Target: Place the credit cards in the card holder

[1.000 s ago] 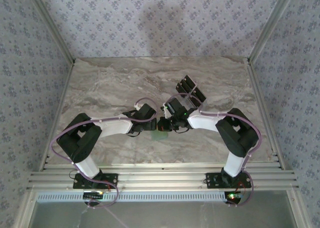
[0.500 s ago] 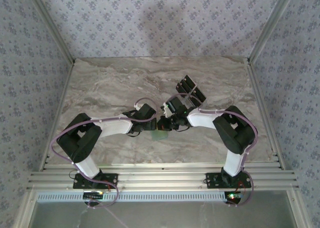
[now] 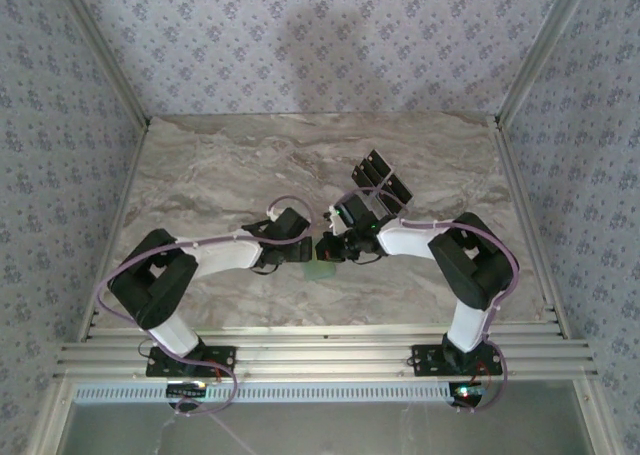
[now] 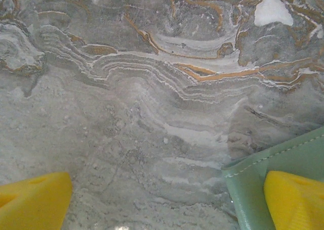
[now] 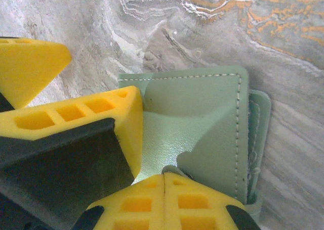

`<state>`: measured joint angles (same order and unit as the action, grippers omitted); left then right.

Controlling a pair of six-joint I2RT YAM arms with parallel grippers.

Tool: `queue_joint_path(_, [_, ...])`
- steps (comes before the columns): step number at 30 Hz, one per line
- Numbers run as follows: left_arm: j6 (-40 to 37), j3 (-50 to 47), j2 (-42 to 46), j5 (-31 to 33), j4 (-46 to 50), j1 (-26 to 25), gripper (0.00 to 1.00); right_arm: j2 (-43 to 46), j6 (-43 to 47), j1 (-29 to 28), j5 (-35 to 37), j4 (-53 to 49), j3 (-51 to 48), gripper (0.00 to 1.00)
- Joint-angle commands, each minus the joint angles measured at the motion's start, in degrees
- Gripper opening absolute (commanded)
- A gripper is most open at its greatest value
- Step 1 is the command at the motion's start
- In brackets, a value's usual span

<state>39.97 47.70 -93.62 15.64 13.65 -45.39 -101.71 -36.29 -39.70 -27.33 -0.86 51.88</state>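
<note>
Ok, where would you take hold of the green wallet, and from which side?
The wallet lies flat on the table, so a pinch from straight above finds little. Probably best is the open edge of its top flap, where the lower layer sticks out: come in low from the side of the left fingers, one finger under the flap, one over.

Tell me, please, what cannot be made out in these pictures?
- Right wrist view: whether the shut right gripper pinches a layer of the card holder; its fingertips cover the contact.
- Left wrist view: card holder cut off by the frame corner and partly covered by the open left gripper finger.
- Top view: card holder mostly hidden under both grippers; no credit cards to be seen.
</note>
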Motion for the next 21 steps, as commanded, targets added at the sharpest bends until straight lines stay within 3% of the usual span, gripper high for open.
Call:
queue_joint_path(1, [-1.9, -2.0, 0.0, -4.2, 4.9, -0.3, 0.97, -0.5, -1.6, 1.1, 3.1, -5.2, -2.1, 0.0])
queue_joint_path(15, [1.7, -6.4, -6.7, -9.7, -1.2, -1.0, 0.97, 5.6, -1.6, 2.9, 1.1, -5.0, 1.6, 0.0])
queue_joint_path(21, [2.0, -6.3, -9.0, -10.7, -2.6, -1.4, 0.97, 4.2, -1.6, 2.9, 0.0, -5.3, 3.5, 0.0])
